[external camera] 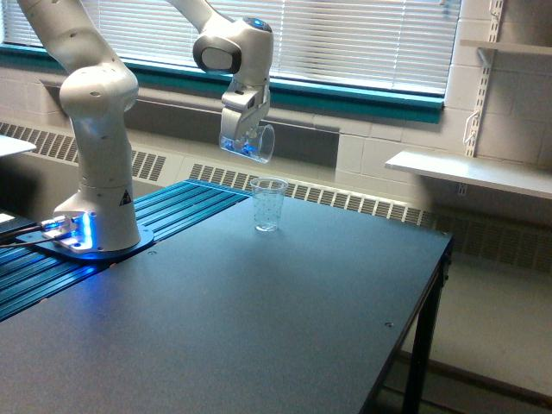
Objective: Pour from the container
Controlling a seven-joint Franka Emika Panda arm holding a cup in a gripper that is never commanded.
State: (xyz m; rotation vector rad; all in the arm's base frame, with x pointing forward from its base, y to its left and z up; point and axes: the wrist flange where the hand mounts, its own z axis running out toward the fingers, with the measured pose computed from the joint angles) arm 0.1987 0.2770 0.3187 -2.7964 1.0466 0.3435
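The white Panda arm (99, 129) rises from its blue-lit base (82, 233) at the exterior view's left and reaches across to hang its gripper (238, 138) in the air above the dark table (259, 328); the fingers are closed narrowly on the container (251, 142), a squat, wide-mouthed, colourless plastic cup, which sits between them tipped well over, its open mouth turned toward the exterior view's right and slightly downward; a bluish glint shows inside the cup, but whether it holds anything cannot be told at this size; below it and a little toward the exterior view's right stands a taller, narrower clear cup (268, 203) with faint speckles, upright on the table near the far edge, well apart from the held cup with open air between them; along the table's left side runs a ribbed blue-green strip (172, 216) on which the base rests; behind the table a long heater grille (345, 203) runs along the wall beneath a window with closed blinds (345, 34) and a teal sill (362, 99); at the exterior view's right a white shelf (470, 172) projects from the wall on a slotted bracket rail (483, 78), and a second shelf (509, 47) sits higher up.
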